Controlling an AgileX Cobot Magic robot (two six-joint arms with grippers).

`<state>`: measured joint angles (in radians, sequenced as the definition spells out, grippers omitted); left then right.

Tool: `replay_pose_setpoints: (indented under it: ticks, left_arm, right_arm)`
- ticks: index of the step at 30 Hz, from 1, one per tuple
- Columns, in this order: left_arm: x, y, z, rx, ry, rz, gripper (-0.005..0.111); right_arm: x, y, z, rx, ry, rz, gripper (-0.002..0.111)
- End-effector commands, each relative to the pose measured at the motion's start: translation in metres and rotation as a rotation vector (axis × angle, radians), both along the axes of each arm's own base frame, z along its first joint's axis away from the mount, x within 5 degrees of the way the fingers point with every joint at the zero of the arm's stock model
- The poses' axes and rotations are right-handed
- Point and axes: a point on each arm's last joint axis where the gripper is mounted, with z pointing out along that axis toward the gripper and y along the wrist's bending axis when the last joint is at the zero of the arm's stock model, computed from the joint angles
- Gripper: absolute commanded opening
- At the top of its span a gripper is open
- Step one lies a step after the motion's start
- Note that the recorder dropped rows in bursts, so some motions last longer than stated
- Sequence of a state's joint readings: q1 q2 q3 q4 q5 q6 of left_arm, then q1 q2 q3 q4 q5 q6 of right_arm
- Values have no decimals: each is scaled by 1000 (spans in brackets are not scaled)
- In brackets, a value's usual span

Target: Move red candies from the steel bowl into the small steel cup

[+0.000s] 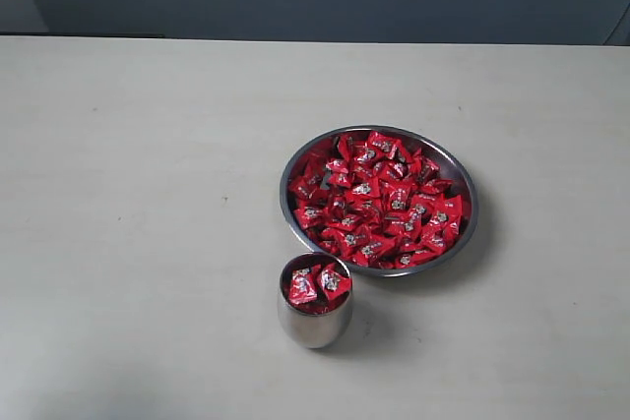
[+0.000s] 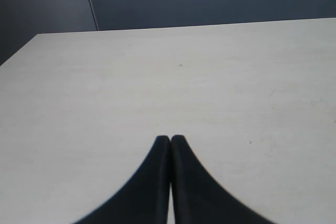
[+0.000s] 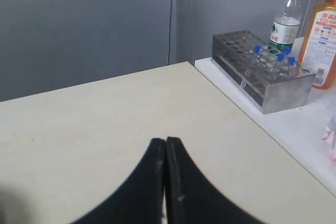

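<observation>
Candies (image 1: 379,202): most lay heaped in the bowl, covering nearly all of its floor; a few more sat in the cup, up to about its lip.
Bowl (image 1: 463,182): stood on the table (image 1: 148,204), right of centre in the exterior view.
Cup (image 1: 313,328): stood upright just beside the bowl's near edge; whether the two touched could not be told.
Left gripper (image 2: 169,139): clenched, tips pressed together, holding nothing, above bare table.
Right gripper (image 3: 166,141): clenched and empty, above the table, well short of its far corner.
Side surface: a rack (image 3: 273,85) with blue-capped tubes, a bottle (image 3: 286,17) with a green cap, and an orange bottle (image 3: 325,40).
</observation>
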<state>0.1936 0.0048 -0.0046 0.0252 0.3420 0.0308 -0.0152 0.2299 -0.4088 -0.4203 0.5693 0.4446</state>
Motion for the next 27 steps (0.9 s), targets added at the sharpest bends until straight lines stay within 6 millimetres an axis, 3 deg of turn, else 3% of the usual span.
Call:
replay_pose_setpoints:
  ticks: [1, 6, 16, 27]
  left_arm:
    - [0, 0, -1, 2, -8, -6, 0]
    - [0, 0, -1, 2, -8, -6, 0]
    - [0, 0, -1, 2, -8, -6, 0]
    - [0, 0, -1, 2, -8, -6, 0]
  right_arm:
    - [5, 6, -11, 6, -8, 62, -1]
    - [10, 17, -31, -54, 16, 212, -1]
    - [3, 19, -75, -30, -14, 225, -1]
    - [-2, 23, -98, -50, 2, 293, -1]
